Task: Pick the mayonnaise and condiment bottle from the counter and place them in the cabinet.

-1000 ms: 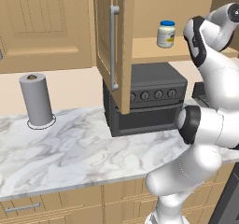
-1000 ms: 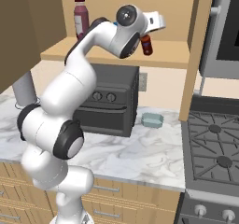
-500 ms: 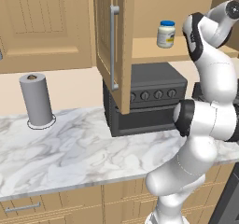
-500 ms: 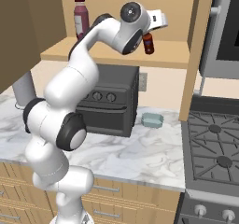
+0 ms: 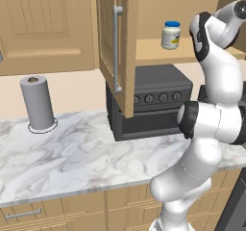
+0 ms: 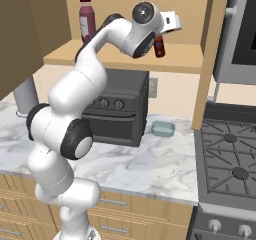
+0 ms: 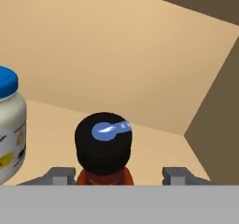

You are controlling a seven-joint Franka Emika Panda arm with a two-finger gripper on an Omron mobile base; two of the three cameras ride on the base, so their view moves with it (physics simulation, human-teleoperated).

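Observation:
The condiment bottle, dark red-brown with a black cap, stands upright on the shelf of the open cabinet. My gripper is open around its neck. The left fingertip sits close beside it, and the right one stands off with a clear gap. In the right base view the hand hovers just above the bottle. The mayonnaise, a white jar with a blue lid, stands on the same shelf, to the bottle's left in the hand view. The cabinet door hangs open with its silver bar handle.
On the marbled counter a black toaster oven sits under the cabinet, with a grey paper towel roll to its left. A purple-red bottle stands at the shelf's left end. A teal dish lies beside the stove.
The jaws have opened off the condiment bottle, which stays in place on the shelf. The arm has barely shifted.

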